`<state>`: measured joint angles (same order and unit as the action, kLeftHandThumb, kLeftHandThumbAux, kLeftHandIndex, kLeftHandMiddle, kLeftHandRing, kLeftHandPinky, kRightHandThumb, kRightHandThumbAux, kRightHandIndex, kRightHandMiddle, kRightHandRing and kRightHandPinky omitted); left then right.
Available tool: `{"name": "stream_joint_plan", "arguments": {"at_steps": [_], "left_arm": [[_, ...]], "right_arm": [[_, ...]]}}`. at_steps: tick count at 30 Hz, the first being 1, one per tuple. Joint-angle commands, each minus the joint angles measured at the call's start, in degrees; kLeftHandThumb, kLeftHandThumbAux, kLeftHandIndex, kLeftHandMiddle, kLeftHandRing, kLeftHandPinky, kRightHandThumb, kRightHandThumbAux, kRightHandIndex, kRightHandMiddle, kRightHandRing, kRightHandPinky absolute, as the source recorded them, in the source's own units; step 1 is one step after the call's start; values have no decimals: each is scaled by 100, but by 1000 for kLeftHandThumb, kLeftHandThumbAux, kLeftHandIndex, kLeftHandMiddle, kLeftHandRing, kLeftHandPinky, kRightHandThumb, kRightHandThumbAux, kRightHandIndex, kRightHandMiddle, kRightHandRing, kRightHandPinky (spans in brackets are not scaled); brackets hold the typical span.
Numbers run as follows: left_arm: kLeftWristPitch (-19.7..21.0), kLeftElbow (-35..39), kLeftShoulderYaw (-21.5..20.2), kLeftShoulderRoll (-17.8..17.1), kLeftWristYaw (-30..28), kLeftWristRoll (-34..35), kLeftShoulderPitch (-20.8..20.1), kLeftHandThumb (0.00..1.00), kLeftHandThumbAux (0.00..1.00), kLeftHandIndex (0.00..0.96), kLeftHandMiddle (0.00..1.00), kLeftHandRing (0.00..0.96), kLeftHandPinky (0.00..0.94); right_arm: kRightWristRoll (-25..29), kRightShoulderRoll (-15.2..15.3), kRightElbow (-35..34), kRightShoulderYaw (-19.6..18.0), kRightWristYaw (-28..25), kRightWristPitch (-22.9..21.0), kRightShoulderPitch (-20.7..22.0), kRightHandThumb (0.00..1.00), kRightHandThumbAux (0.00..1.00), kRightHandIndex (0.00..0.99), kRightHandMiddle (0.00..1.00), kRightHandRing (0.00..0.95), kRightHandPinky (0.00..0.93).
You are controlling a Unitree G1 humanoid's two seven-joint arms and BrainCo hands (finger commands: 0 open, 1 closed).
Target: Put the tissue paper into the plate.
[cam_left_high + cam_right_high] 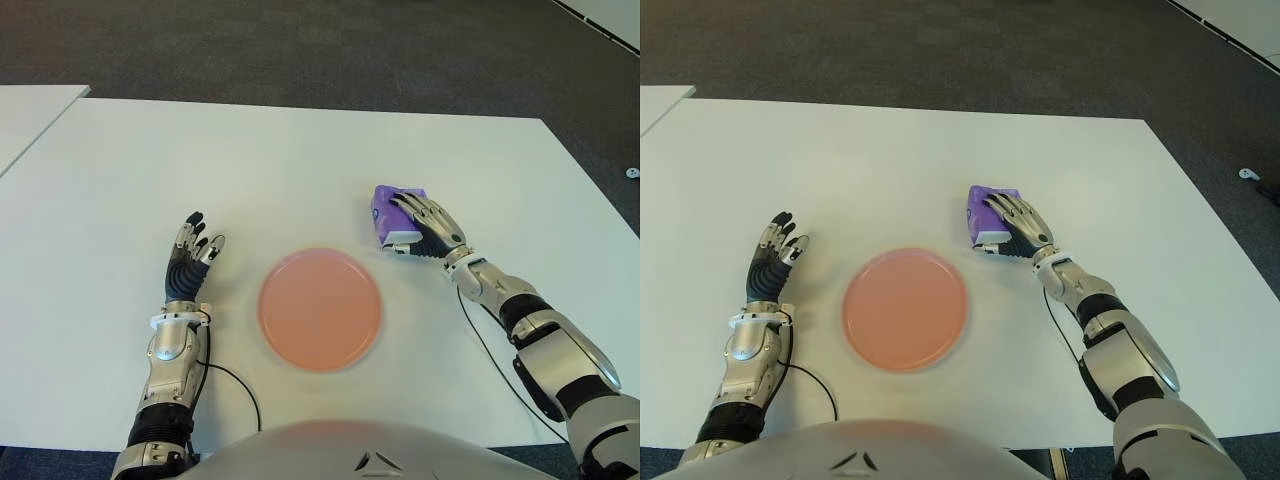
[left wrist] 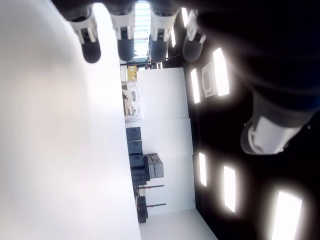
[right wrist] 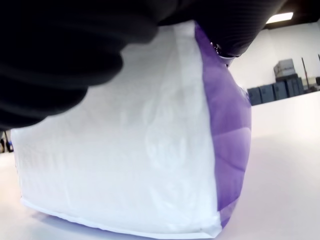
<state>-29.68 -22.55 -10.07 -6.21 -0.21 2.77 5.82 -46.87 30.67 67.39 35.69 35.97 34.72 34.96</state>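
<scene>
Fingers of your right hand lie draped over the top of the tissue pack, and the right wrist view shows the palm pressed close above its white end; you cannot tell from these views whether the thumb has closed underneath, so treat the grasp as laid on rather than secured. The pack sits on the white table, near the plate on its far right side, but apart from it.

Expect it to be light and soft: a purple film wrapper over paper that will dent under pressure and may slide against smooth fingertips. Judging by its shape, you would do best to pinch it across the narrow sides, thumb against fingers, firmly enough that the film does not slip.

Nearest you, the pink plate lies flat and bare, with a low rim that should not catch the pack. Your left hand shows beside the plate on its left, fingers extended and loosely apart, holding nothing. Nothing stands between pack and plate.
</scene>
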Motion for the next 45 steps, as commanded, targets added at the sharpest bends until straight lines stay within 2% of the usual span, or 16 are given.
{"name": "stream_joint_plan", "arguments": {"at_steps": [1, 11, 26, 32, 45], "left_arm": [[202, -114, 0, -3, -31, -6, 209, 0, 546, 0, 0, 0, 0], [192, -100, -15, -14, -34, 0, 225, 0, 551, 0, 0, 0, 0], [168, -83, -33, -36, -68, 61, 221, 0, 538, 0, 0, 0, 0], [130, -103, -45, -49, -79, 94, 220, 0, 540, 0, 0, 0, 0], [69, -84, -38, -63, -44, 65, 247, 0, 537, 0, 0, 0, 0]], "right_arm": [[-557, -268, 570, 618, -306, -291, -624, 418, 291, 0, 0, 0, 0], [-489, -333, 689, 896, -72, -442, -577, 448, 334, 0, 4, 0, 0], [-438, -390, 740, 1012, 49, -530, -551, 450, 379, 0, 33, 5, 0], [-541, -355, 721, 1126, 234, -564, -509, 532, 389, 0, 39, 14, 0], [-1133, -264, 702, 1856, 1421, -1061, -337, 644, 393, 0, 65, 68, 15]]}}
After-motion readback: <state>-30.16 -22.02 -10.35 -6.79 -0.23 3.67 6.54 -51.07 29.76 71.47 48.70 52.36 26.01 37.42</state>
